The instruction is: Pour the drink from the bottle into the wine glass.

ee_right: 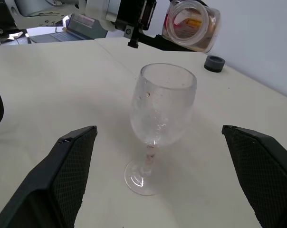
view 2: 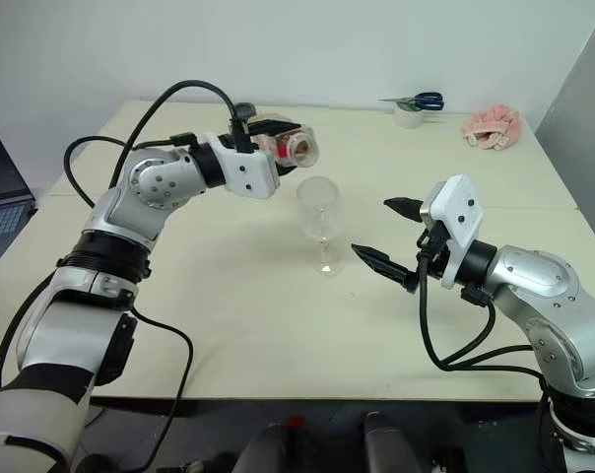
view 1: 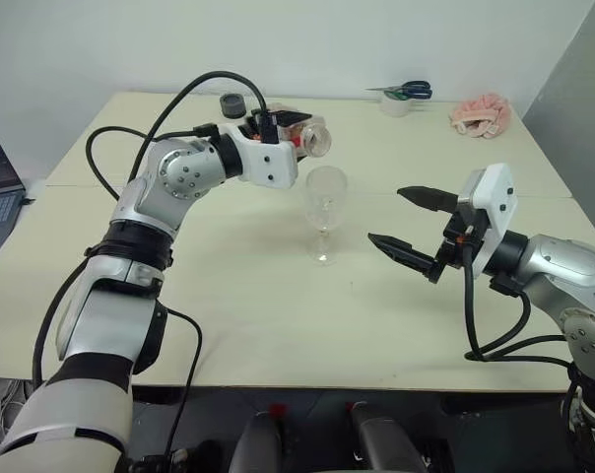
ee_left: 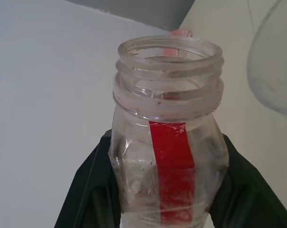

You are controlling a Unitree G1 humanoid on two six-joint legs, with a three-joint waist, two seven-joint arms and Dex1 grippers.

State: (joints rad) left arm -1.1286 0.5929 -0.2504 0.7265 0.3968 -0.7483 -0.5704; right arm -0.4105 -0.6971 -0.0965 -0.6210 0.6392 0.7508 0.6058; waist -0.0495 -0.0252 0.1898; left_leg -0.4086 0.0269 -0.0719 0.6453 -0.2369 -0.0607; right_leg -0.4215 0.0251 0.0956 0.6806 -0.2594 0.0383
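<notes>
The bottle [view 2: 296, 147] is lying nearly on its side in the air, its uncapped mouth hanging just above and slightly behind the rim of the wine glass [view 2: 319, 223], which is standing upright on the table [view 2: 229, 325]. The left gripper [view 2: 278, 138] is clamping the bottle around its body, and a little amber drink [ee_right: 193, 40] is pooling along the lower wall (the right wrist view is showing it well). You are keeping the right gripper [view 2: 386, 236] spread wide beside the glass, touching nothing. Judging from this, you are lining up the pour: the glass looks empty. Bring the mouth squarely over the bowl before tipping further, then roll the wrist slowly so the stream is falling inside the rim. You are also risking a knock against the thin-stemmed glass, so keep the neck clear.
</notes>
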